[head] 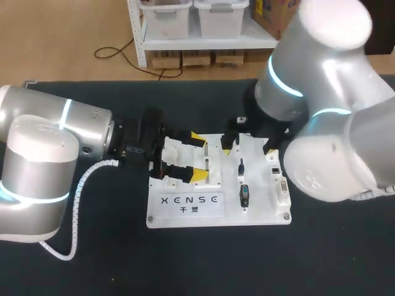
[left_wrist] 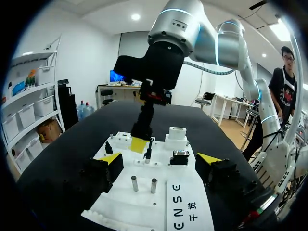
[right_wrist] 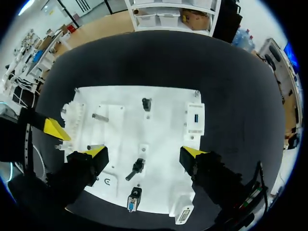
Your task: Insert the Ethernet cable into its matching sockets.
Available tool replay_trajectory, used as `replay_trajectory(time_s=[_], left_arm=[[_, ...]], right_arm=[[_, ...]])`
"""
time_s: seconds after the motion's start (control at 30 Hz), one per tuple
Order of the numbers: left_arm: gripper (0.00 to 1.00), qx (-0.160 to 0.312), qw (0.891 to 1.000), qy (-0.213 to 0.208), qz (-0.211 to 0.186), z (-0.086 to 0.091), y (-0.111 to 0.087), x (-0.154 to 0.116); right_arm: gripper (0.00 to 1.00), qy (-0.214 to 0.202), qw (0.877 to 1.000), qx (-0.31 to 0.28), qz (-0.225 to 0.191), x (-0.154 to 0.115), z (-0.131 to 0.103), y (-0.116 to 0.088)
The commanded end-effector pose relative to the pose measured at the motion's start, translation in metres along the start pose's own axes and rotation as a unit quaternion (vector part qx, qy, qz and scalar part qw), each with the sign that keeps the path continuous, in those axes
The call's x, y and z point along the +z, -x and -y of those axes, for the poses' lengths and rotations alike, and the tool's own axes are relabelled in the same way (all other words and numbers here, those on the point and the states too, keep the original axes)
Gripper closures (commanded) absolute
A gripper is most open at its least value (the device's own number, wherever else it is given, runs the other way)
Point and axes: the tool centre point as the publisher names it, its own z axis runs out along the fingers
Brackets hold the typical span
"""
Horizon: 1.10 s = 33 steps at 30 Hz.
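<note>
Dark cloth covers the black table [head: 185, 259], and on it a white board [head: 162, 217] of fixtures is set between the two arms; at the board's left part the left gripper [head: 199, 157] is held low and level, its yellow-tipped fingers spread wide and nothing grasped between them, two short upright pins being seen just ahead of it in its own wrist view; no corded Ethernet cable can be made out in any view; toward the board's right half a small black plug-like piece [head: 241, 166] is seen, with a blue-faced connector [head: 245, 196] just nearer the robot, and whether the piece belongs to the cable cannot be told; the right gripper [right_wrist: 144, 153] is poised a little beyond this piece, pointed down at the board, its fingers released and wide apart with the piece lying lower and a little nearer the robot than they are, untouched; the piece's long axis is judged to run roughly away from the robot, slightly slanted, and so across the line along which those fingers would close; the right arm is therefore judged much the nearer, and a descent with a slight shift back toward the robot is what the coming grasp appears to call for; at the board's right edge a white socket block [right_wrist: 195, 120] is mounted, just beside the right gripper's outer finger.
</note>
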Motion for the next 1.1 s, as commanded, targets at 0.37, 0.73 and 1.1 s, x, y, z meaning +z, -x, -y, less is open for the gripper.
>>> replay_trajectory(time_s=[0.37,0.73,1.1], left_arm=[[0.00,0.001,1.000,0.001,0.003,0.000,-0.002,0.000],[0.00,0.001,1.000,0.001,0.003,0.000,-0.002,0.000],[0.00,0.001,1.000,0.001,0.003,0.000,-0.002,0.000]], right_arm=[[0.18,-0.095,0.995,-0.002,-0.015,0.020,-0.006,-0.014],[0.50,-0.098,0.995,-0.009,-0.022,0.026,-0.008,-0.018],[0.60,-0.101,0.995,-0.010,-0.025,0.026,-0.007,-0.021]])
